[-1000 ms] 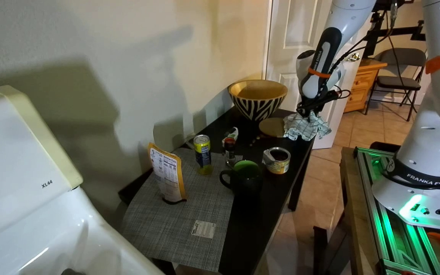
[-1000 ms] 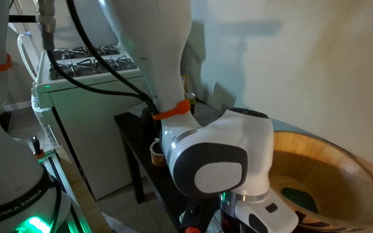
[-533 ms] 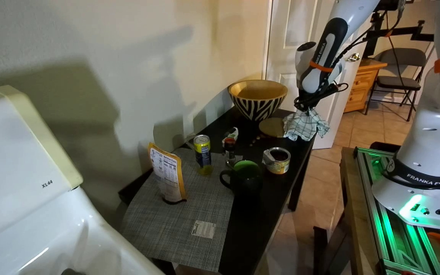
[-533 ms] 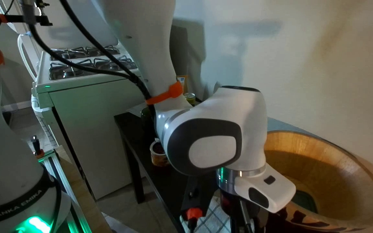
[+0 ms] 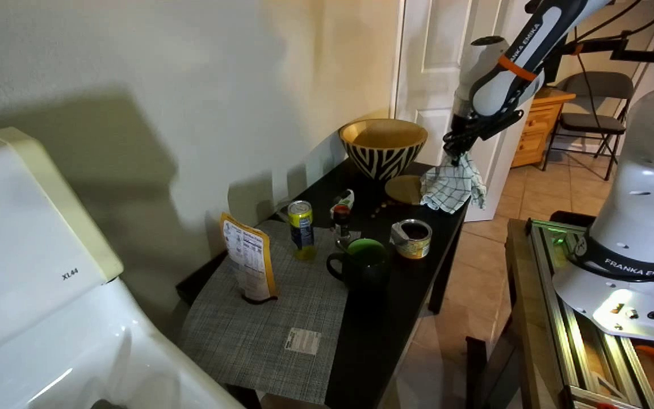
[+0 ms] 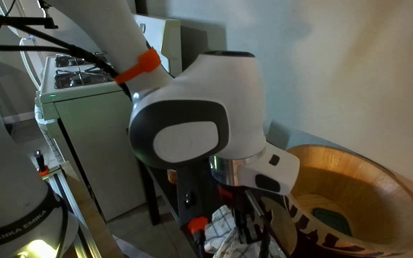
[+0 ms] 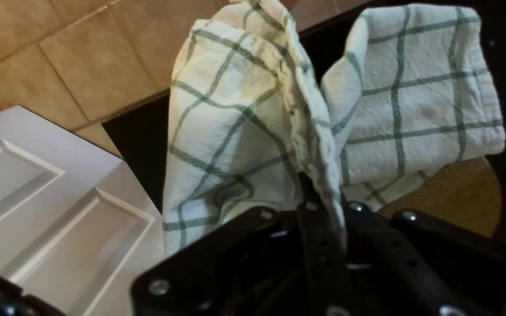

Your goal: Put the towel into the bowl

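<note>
The towel, white with green checked lines (image 5: 451, 187), is bunched at the far right end of the dark table in an exterior view. It also shows in an exterior view (image 6: 222, 229) and fills much of the wrist view (image 7: 231, 118). My gripper (image 5: 456, 158) is shut on a fold of it; in the wrist view the fold runs up between the fingers (image 7: 321, 197). The towel's lower part drapes at the table edge; whether it still touches is unclear. The zebra-striped wooden bowl (image 5: 382, 162) stands beside the gripper, towards the wall; its inside shows a dark green patch (image 6: 332, 221).
A round brown board (image 5: 403, 189) lies between towel and bowl. Nearer are an open tin (image 5: 413, 238), a dark mug (image 5: 364, 267), a small bottle (image 5: 340, 218), a yellow-blue can (image 5: 302, 227) and a pouch (image 5: 250, 261). A white door (image 5: 489, 193) stands behind.
The arm has risen and drawn back slightly; the gripper is a little higher. The towel is pulled up into a peak and hangs more. The base light went from green to yellow-white.
</note>
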Available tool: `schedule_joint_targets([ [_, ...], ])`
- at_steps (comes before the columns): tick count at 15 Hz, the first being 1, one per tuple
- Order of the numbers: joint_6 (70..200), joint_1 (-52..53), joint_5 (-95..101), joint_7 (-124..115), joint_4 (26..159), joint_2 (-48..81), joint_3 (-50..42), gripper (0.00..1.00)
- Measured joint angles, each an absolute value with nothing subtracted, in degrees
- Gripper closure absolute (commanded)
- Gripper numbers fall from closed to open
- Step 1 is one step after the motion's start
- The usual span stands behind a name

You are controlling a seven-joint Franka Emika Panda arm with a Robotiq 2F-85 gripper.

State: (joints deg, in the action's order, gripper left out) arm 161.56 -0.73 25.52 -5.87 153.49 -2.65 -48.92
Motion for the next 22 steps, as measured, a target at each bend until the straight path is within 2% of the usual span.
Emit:
schedule_joint_targets([
  [5, 155.9, -7.3, 18.8, 13.4, 154.3, -17.2, -43.2, 0.99],
  [10, 134.0, -8.7, 7.9, 25.4, 148.6, -31.5, -37.3, 0.99],
  [14, 116.6, -10.3, 3.6, 25.7, 138.2, -37.0, -33.1, 0.95],
  [15, 114.9, -10.5, 3.5, 25.7, 136.8, -37.4, -32.7, 0.99],
  [18, 114.8, -10.6, 3.2, 25.7, 136.4, -37.1, -32.6, 0.99],
  [22, 121.0, -11.5, -0.1, 23.1, 133.3, -33.9, -33.4, 0.99],
])
